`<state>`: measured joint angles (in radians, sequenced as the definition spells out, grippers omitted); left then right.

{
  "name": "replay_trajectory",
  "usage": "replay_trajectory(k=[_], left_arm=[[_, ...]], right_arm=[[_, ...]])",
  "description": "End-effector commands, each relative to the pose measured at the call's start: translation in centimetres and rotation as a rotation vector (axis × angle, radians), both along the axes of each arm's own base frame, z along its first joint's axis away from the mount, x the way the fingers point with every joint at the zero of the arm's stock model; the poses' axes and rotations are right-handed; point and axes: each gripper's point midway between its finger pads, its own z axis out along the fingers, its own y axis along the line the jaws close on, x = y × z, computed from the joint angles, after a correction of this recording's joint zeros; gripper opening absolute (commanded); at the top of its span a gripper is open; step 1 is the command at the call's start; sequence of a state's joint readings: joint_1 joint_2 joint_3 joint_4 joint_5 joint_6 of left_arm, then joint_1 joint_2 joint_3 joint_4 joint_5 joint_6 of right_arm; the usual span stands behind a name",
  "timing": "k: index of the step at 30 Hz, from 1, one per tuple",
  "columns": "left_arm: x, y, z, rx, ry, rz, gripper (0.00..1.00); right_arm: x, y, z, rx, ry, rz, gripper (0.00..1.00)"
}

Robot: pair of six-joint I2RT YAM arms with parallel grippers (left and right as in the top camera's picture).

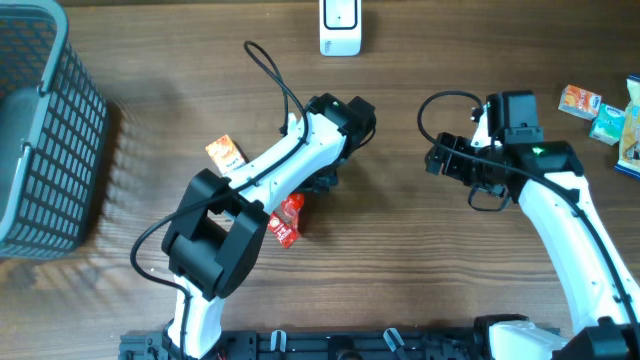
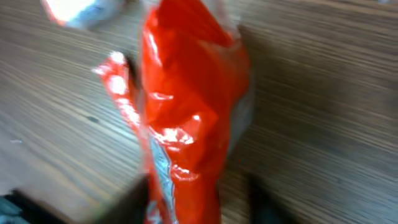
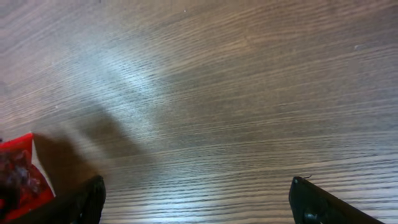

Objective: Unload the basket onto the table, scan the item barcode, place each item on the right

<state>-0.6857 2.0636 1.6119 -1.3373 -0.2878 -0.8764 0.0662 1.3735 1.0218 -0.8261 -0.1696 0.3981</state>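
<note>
The item, a shiny red packet, fills the blurred left wrist view and runs down between the two dark fingers of my left gripper. The jaws stand apart, and a strip of table shows between the packet and the right finger. From overhead the red packet shows just below and left of the left gripper. No barcode shows on it. My right gripper hangs wide open over bare wood, with a corner of the red packet at its far left. A white scanner stands at the table's back edge.
An orange packet lies beside the left arm. A grey basket takes up the left edge. Several small packets lie at the far right.
</note>
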Motion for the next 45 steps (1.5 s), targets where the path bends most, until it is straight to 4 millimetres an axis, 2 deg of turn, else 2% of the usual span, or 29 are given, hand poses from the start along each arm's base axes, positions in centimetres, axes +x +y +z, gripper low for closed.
replay_trajectory(k=[1, 4, 8, 11, 14, 18, 19, 21, 22, 23, 24, 26, 30, 34, 36, 41, 45], left_arm=[[-1.3, -4.0, -0.8, -0.215, 0.097, -0.010, 0.76], [-1.9, -6.7, -0.9, -0.358, 0.157, -0.078, 0.75], [-2.3, -7.7, -0.2, -0.422, 0.184, -0.085, 0.71], [-1.9, -7.5, 2.0, -0.455, 0.167, -0.095, 0.70], [-0.8, -6.1, 6.1, -0.493, 0.098, -0.066, 0.70], [1.1, -2.4, 12.6, -0.577, -0.064, 0.006, 0.71], [1.8, -0.1, 15.3, -0.611, -0.149, 0.051, 0.72], [2.1, 3.0, 18.0, -0.634, -0.241, 0.115, 0.76], [2.1, 4.6, 19.0, -0.638, -0.279, 0.151, 0.84], [1.9, 6.3, 19.9, -0.635, -0.310, 0.190, 0.98], [1.6, 8.0, 20.6, -0.629, -0.333, 0.232, 1.00], [0.6, 11.0, 21.3, -0.603, -0.355, 0.315, 1.00], [-1.4, 16.3, 21.4, -0.528, -0.360, 0.484, 1.00], [-2.7, 19.5, 21.0, -0.490, -0.336, 0.610, 1.00], [-3.3, 20.8, 20.8, -0.468, -0.331, 0.659, 1.00], [-4.1, 22.7, 20.7, -0.451, -0.330, 0.732, 1.00], [-4.0, 23.3, 20.7, -0.439, -0.342, 0.749, 1.00]], right_arm=[[0.6, -0.6, 1.8, -0.023, -0.068, -0.006, 0.95], [0.4, -0.6, 2.0, -0.024, -0.070, -0.006, 0.96], [0.2, -0.6, 2.0, -0.023, -0.064, -0.006, 0.97], [0.1, -0.4, 2.1, -0.008, -0.065, 0.001, 0.98], [0.0, 0.8, 2.3, 0.054, -0.064, 0.030, 0.99], [-0.2, 4.0, 3.5, 0.228, -0.079, 0.130, 0.99], [-0.4, 5.5, 4.1, 0.308, -0.090, 0.173, 0.98], [-0.6, 6.9, 4.4, 0.365, -0.099, 0.217, 0.98], [-0.6, 7.5, 4.2, 0.375, -0.097, 0.230, 0.98], [-0.7, 7.9, 3.9, 0.382, -0.085, 0.225, 0.99], [-0.7, 8.5, 3.5, 0.389, -0.079, 0.236, 1.00], [-0.8, 9.8, 2.6, 0.402, -0.066, 0.248, 0.99], [-1.6, 14.5, -0.4, 0.479, -0.017, 0.297, 0.99], [-2.5, 19.0, -3.2, 0.537, 0.056, 0.303, 1.00], [-2.4, 20.5, -4.1, 0.560, 0.069, 0.319, 0.99], [-2.3, 20.5, -7.2, 0.545, 0.158, 0.240, 0.99], [-3.6, 20.7, -10.0, 0.547, 0.273, 0.216, 1.00]])
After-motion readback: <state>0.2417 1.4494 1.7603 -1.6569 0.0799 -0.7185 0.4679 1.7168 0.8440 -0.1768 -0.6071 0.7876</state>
